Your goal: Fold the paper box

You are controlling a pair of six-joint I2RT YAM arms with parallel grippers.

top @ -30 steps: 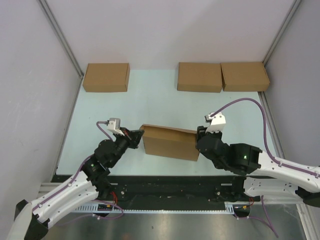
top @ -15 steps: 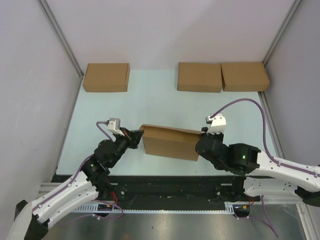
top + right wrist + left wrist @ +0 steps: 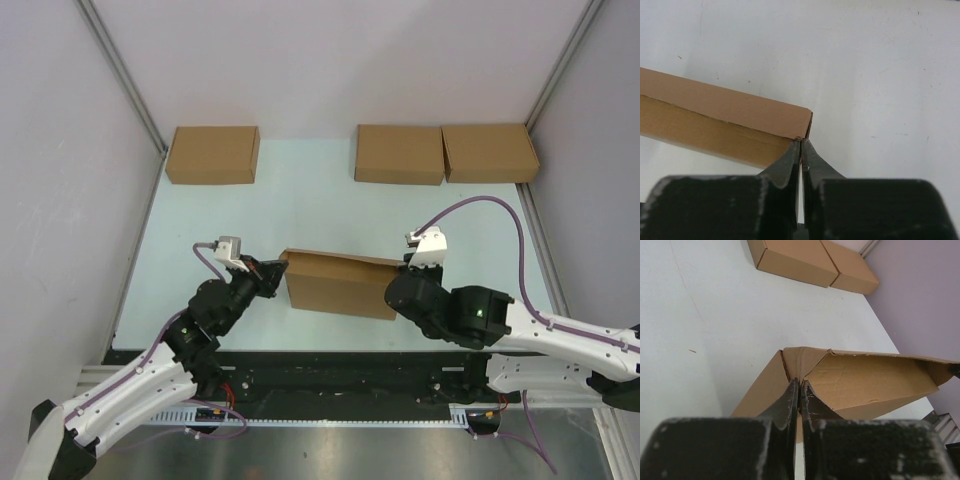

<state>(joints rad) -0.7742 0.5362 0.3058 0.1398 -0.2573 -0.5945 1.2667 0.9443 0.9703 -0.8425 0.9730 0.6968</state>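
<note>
The paper box point(image 3: 340, 283) lies in the middle of the table as a shallow brown cardboard shape with its lid partly raised. In the left wrist view the box point(image 3: 865, 377) gapes open, showing its inner wall and a folded corner flap. My left gripper point(image 3: 277, 270) is at the box's left end, and this gripper point(image 3: 800, 383) is shut on that corner flap. At the right end, my right gripper point(image 3: 399, 272) meets the box. The right wrist view shows the gripper point(image 3: 801, 143) shut, pinching the near corner edge of the box point(image 3: 725, 115).
Three compact brown cardboard boxes sit along the back edge: one at the left point(image 3: 212, 154), two side by side at the right point(image 3: 400, 153) point(image 3: 490, 152). Two of them point(image 3: 792, 257) point(image 3: 850, 274) also show in the left wrist view. Grey walls enclose the pale table point(image 3: 310, 210).
My right gripper has closed from half open to shut and shifted slightly left onto the box's right end. The left gripper and the box have stayed put.
</note>
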